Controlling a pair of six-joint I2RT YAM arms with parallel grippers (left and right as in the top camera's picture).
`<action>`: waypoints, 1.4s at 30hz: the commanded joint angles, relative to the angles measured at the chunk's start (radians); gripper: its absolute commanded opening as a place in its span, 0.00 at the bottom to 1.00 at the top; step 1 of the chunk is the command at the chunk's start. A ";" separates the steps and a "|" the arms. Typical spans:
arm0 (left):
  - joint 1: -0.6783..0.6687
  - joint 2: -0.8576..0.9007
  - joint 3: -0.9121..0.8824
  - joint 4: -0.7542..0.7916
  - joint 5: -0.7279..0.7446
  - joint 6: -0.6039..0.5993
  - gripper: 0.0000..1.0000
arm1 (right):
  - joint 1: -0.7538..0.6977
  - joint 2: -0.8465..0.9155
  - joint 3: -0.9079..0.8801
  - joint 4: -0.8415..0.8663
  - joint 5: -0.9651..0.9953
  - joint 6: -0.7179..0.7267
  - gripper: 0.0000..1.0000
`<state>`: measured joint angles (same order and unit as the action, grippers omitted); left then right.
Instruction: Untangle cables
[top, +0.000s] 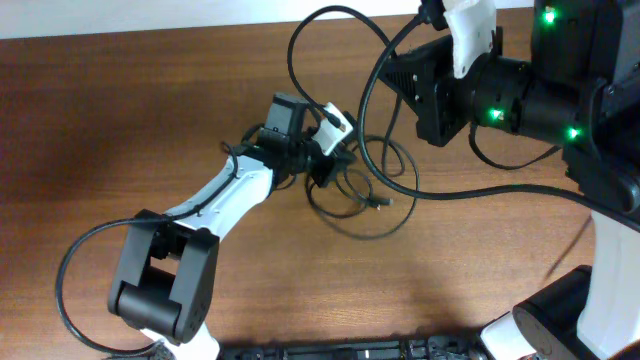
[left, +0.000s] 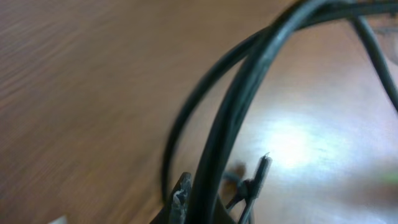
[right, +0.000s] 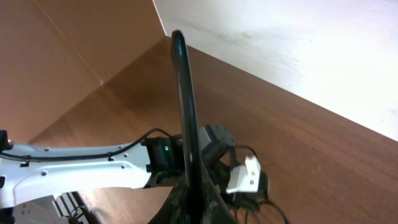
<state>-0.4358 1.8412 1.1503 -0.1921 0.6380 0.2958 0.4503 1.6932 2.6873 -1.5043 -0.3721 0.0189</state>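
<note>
While right jaws clamp one black cable aloft, left jaws over one clump: grip unclear.

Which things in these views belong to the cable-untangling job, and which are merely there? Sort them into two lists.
Belong to the job:
- cables
- left gripper, at the clump
- right gripper, with one strand rising from it

Merely there:
- wooden table
- thick arm wire by the left arm's base
- white wall
</note>
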 joint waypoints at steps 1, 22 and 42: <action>0.065 0.012 0.009 -0.010 -0.299 -0.335 0.00 | -0.001 -0.024 0.013 0.013 -0.010 -0.003 0.04; 0.115 0.012 0.009 -0.296 -0.266 -0.470 0.00 | -0.001 -0.126 0.012 -0.003 1.082 -0.003 0.04; 0.085 0.012 0.009 -0.298 -0.249 -0.470 0.02 | -1.178 0.356 -0.008 -0.152 0.558 0.182 0.04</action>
<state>-0.3485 1.8423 1.1522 -0.4900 0.3706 -0.1665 -0.6636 2.0514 2.6766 -1.6691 0.2512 0.1852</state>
